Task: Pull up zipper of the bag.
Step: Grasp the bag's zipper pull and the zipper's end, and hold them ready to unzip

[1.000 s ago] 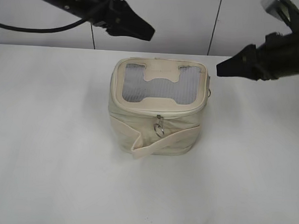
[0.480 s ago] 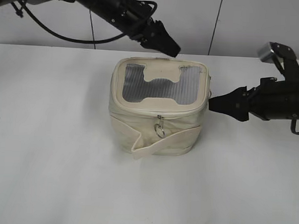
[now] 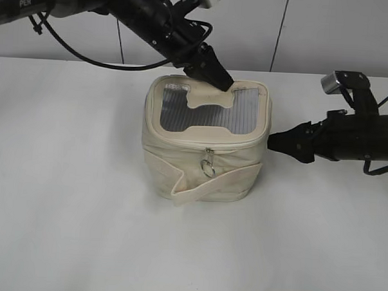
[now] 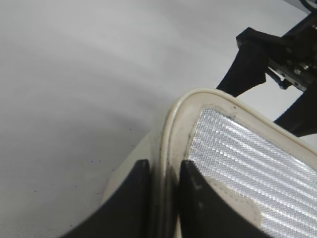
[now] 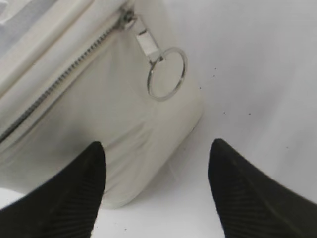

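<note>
The cream bag (image 3: 199, 175) stands upright mid-table, its grey ribbed top panel (image 3: 208, 111) facing up. One silver slider with a ring pull (image 3: 208, 165) hangs on the zipper at the front. My left gripper (image 3: 221, 82) is on the bag's back rim; in the left wrist view it (image 4: 164, 163) is shut on the cream rim (image 4: 171, 124). My right gripper (image 3: 274, 141) is open just beside the bag's right side. In the right wrist view it (image 5: 157, 144) faces the bag's wall (image 5: 99, 114), below a second ring pull (image 5: 167, 73) on the zipper track (image 5: 59, 84).
The white table (image 3: 63, 198) spreads around the bag. A pale wall (image 3: 315, 28) stands close behind it. The right arm (image 4: 267, 54) shows beyond the bag in the left wrist view.
My left gripper came down and to the right onto the bag's back rim. My right gripper dropped lower and moved in to the bag's right side. The bag stayed put.
</note>
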Controlling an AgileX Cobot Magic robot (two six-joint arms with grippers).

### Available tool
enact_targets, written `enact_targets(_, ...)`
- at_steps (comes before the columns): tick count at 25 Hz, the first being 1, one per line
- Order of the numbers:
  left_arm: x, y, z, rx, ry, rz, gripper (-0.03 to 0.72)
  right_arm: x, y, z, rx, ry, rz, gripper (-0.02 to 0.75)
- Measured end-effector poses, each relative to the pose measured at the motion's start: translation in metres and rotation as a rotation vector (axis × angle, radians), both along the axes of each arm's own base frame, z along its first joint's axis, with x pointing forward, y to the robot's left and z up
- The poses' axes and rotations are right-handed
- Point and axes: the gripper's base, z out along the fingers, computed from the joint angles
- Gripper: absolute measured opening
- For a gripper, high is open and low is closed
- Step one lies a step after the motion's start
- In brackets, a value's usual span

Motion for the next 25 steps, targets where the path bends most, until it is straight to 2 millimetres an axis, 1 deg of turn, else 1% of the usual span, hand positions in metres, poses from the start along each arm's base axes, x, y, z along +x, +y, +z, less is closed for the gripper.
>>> enact_targets(1,-0.001,0.0,0.0,0.002,0.002,-0.004,0.082,0.003,0.0,0.0,-0.002,-0.007,0.003,0.515)
enact_targets(2,-0.001,0.0,0.0,0.003,0.002,-0.006,0.06,0.006,0.0,0.0,-0.003,-0.013,0.003,0.515)
enact_targets(3,-0.001,0.0,0.0,0.004,0.002,-0.006,0.052,0.008,0.001,-0.001,-0.003,-0.015,0.003,0.515)
enact_targets(7,-0.001,0.0,0.0,0.005,0.002,-0.006,0.048,0.016,0.002,0.0,-0.003,-0.031,0.007,0.503)
enact_targets(11,-0.001,0.0,0.0,0.005,0.002,-0.006,0.048,0.018,0.004,0.001,0.007,-0.038,0.014,0.45)
enact_targets(13,-0.001,0.0,0.0,0.005,0.001,-0.006,0.048,0.019,0.004,0.002,0.01,-0.043,0.016,0.436)
enact_targets(19,-0.001,0.0,0.0,0.005,0.001,-0.006,0.047,0.027,0.005,0.006,0.015,-0.068,0.018,0.43)
enact_targets(22,-0.001,0.0,0.0,0.005,0.001,-0.006,0.047,0.033,0.006,0.003,0.021,-0.069,0.021,0.425)
enact_targets(24,-0.001,0.0,0.0,0.005,0.001,-0.006,0.047,0.037,0.007,0.002,0.026,-0.073,0.023,0.387)
enact_targets(25,-0.001,0.0,0.0,0.005,0.001,-0.006,0.047,0.04,0.008,0.003,0.029,-0.079,0.025,0.348)
